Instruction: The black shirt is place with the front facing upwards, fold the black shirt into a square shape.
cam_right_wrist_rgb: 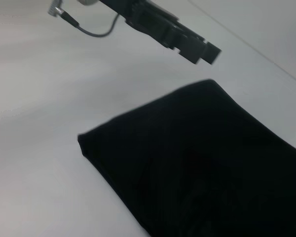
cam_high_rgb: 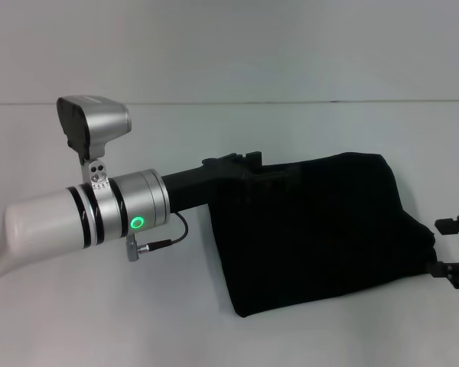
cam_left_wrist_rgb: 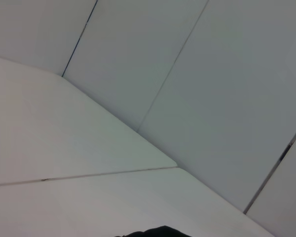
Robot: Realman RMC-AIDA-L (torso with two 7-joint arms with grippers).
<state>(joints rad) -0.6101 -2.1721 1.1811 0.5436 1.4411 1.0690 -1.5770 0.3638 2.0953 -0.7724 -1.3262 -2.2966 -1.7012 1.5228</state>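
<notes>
The black shirt [cam_high_rgb: 314,233] lies folded into a rough rectangle on the white table [cam_high_rgb: 99,321], with no lettering showing. It fills the lower part of the right wrist view as the black shirt [cam_right_wrist_rgb: 202,163]. My left arm reaches across from the left, and its gripper [cam_high_rgb: 233,167] sits at the shirt's far left corner. The right wrist view shows the left gripper [cam_right_wrist_rgb: 190,42] raised a little above the table, apart from the cloth. My right gripper [cam_high_rgb: 453,248] stands open at the shirt's right edge, one finger on each side of the cloth's tip.
The white table [cam_left_wrist_rgb: 64,163] runs back to a pale wall [cam_high_rgb: 229,46]. A grey cable [cam_high_rgb: 164,241] loops under the left wrist. Bare tabletop lies left of and in front of the shirt.
</notes>
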